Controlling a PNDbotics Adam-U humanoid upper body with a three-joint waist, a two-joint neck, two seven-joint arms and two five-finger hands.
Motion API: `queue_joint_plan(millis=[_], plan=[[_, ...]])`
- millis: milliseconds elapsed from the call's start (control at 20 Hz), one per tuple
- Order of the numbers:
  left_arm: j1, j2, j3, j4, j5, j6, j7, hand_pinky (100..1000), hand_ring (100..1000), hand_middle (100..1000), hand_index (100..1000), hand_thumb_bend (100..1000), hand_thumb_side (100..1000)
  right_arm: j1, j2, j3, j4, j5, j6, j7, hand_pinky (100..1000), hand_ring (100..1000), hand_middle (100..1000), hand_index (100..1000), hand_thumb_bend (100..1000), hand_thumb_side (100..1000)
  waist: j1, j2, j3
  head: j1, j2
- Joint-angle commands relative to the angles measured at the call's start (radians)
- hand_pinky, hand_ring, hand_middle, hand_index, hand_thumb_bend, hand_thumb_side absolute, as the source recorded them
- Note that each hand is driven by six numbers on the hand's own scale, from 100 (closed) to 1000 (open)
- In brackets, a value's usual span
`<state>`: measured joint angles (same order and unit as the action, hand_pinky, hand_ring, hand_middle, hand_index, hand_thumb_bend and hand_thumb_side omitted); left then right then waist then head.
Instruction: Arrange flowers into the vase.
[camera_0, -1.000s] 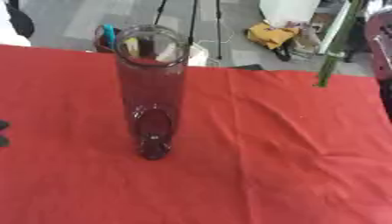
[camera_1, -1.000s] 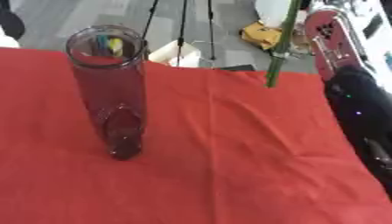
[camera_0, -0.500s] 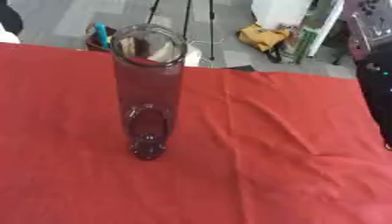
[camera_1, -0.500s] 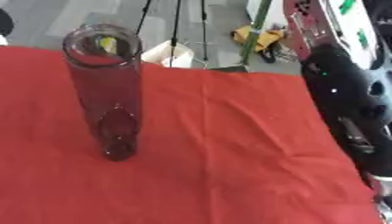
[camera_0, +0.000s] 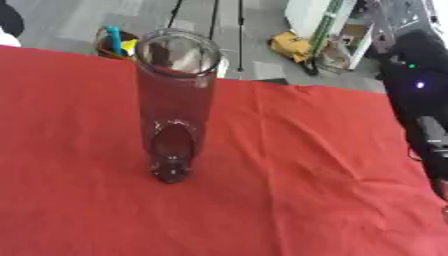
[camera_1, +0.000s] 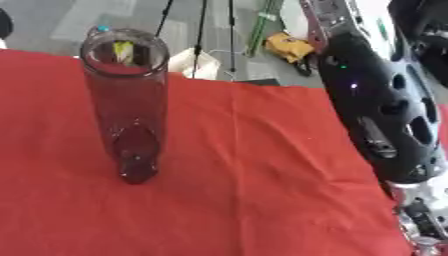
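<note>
The green stem seen a moment ago past the worktop's (camera_0: 332, 165) far right is still in view. The glass vase (camera_0: 175, 107) stands upright, empty, left of centre. Right arm (camera_1: 381, 115) looms near (neither hand visible), so insertion seems pending.

— What colour was the tabletop (camera_0: 306, 190)?
— It was bright red all over, with no pattern.
— And the vase (camera_0: 175, 105)?
— It was clear glass, so it looked dark red from the red behind it.
— What about the robot arm (camera_1: 381, 115)?
— It was black, with silver parts and tiny green and white lights.
</note>
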<state>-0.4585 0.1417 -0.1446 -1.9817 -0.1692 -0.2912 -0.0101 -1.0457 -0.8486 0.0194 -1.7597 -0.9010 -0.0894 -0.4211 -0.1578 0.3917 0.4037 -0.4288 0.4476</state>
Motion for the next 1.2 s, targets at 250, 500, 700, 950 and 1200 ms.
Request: queue_joint_plan(millis=[250, 500, 700, 950, 1200], plan=[[-0.014, 0.026, -0.002, -0.018, 0.003, 0.003, 0.001, 620, 453, 649, 787, 118, 1000, -0.037, -0.021, -0.006, 0.020, -0.047, 0.005, -0.005, 100, 100, 100, 100, 100, 587, -0.007, -0.034, 0.016, -0.019, 0.016], [-0.017, 0.029, 0.002, -0.018, -0.002, 0.006, 0.004, 620, 452, 650, 787, 117, 1000, -0.048, -0.021, -0.005, 0.031, -0.069, 0.011, -0.005, 100, 100, 100, 100, 100, 584, -0.015, -0.034, 0.034, -0.038, 0.021], [-0.020, 0.026, 0.002, -0.018, -0.002, 0.006, 0.004, 620, 452, 650, 786, 117, 1000, -0.010, -0.054, -0.020, 0.001, -0.087, -0.012, -0.017, 100, 100, 100, 100, 100, 575, -0.018, -0.033, 0.057, -0.081, 0.015], [-0.019, 0.022, -0.002, -0.018, 0.001, 0.010, -0.001, 620, 452, 650, 786, 117, 1000, 0.007, -0.067, -0.023, -0.029, -0.053, -0.039, -0.040, 100, 100, 100, 100, 100, 571, -0.020, -0.038, 0.071, -0.154, -0.005], [-0.019, 0.019, -0.004, -0.018, 0.004, 0.014, -0.007, 619, 451, 650, 786, 117, 1000, -0.001, -0.056, -0.014, -0.042, -0.014, -0.050, -0.048, 100, 100, 100, 100, 100, 571, -0.021, -0.042, 0.075, -0.191, -0.016]])
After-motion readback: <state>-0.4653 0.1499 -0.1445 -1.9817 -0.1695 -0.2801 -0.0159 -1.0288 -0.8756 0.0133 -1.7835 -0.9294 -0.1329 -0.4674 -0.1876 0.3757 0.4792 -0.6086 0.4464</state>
